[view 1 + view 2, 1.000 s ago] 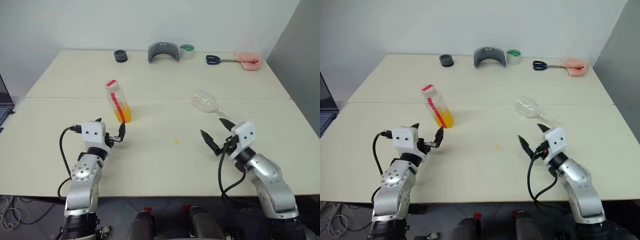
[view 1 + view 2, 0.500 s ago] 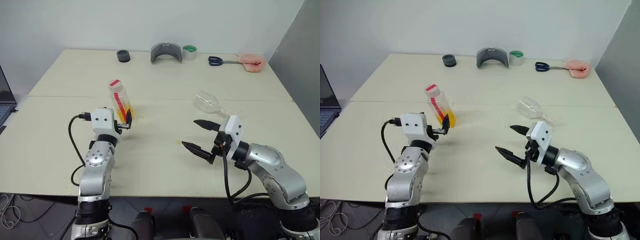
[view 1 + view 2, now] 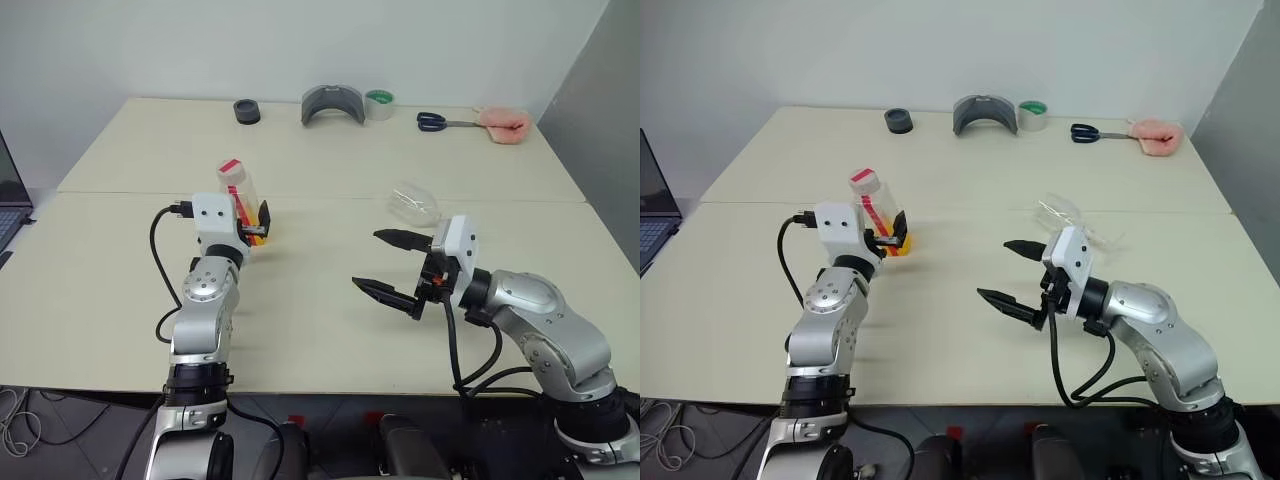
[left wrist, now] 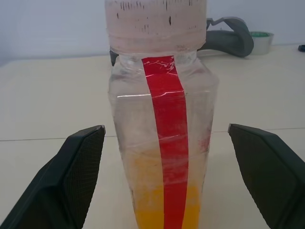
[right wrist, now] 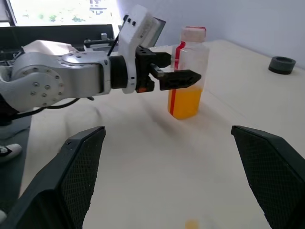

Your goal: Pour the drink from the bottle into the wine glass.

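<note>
Reaching for the bottle (image 3: pixel 240 205), by the look of it: left claw (image 4: pixel 157 167) spread wide, one finger either side of the squarish body, touching nothing yet. Right claw (image 3: pixel 392 268) likewise gaping and empty, held above bare counter (image 3: pixel 330 330), pointing across toward the bottle. Wine glass (image 3: pixel 413 203) lying tipped on its side just beyond the right claw, not upright.

Next, probably: close the left fingers on the bottle's body below the cap, squarely on the flat sides. Also needed before any pouring: stand the glass on its foot and get the cap (image 4: pixel 156 19) off, still seated on the neck.

Bottle: clear thin plastic, slightly rippled, shoulders rounded into a short neck; likely to flex under a hard squeeze. Red label strip (image 4: pixel 169 143) running straight down the front. Cap pale with a ridged skirt and a strip of red tape across the top. Drink (image 5: pixel 185 101) translucent orange-yellow, filling roughly the lower third. Glass: clear, rounded bowl, thin stem, hard to make out against the pale matte counter. Claw fingers black, tapered, with a fine cross-hatched face.
</note>
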Tool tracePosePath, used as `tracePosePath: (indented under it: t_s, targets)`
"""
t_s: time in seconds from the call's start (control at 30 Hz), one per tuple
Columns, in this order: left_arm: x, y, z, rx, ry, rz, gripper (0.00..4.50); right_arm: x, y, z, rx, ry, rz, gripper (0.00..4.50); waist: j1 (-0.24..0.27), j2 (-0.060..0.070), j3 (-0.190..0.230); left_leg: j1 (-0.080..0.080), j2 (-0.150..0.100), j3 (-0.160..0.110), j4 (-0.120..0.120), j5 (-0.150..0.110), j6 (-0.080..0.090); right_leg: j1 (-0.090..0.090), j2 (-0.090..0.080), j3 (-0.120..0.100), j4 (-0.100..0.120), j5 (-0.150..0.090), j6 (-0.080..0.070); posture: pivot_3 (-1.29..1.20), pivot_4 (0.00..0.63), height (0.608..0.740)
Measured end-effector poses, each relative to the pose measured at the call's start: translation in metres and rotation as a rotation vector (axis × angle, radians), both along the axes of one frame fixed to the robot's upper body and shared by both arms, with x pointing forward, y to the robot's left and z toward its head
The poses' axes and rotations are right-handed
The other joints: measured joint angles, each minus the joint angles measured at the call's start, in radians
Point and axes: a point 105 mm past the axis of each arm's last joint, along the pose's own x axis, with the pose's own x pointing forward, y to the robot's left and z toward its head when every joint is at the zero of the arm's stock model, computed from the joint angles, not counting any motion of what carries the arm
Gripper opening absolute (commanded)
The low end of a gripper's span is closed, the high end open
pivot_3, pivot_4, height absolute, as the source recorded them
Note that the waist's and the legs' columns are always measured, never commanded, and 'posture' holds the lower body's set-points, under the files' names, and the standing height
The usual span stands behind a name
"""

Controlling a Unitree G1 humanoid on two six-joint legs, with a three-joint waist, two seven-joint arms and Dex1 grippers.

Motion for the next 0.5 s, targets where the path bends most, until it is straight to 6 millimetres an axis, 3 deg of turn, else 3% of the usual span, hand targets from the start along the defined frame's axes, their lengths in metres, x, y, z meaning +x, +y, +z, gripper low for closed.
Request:
tracePosePath:
  t_s: [0.5]
  targets:
    - [0.022,0.0,0.012,0.017,-0.028,0.033,4.45,0.002,0.005,0.006,0.01,0.009,0.022,4.5,0.001,0.0,0.0,0.0,0.0,0.0,0.0,0.0,0.0,0.0,0.0,0.0,0.0,0.0,0.0,0.0,0.15,0.74]
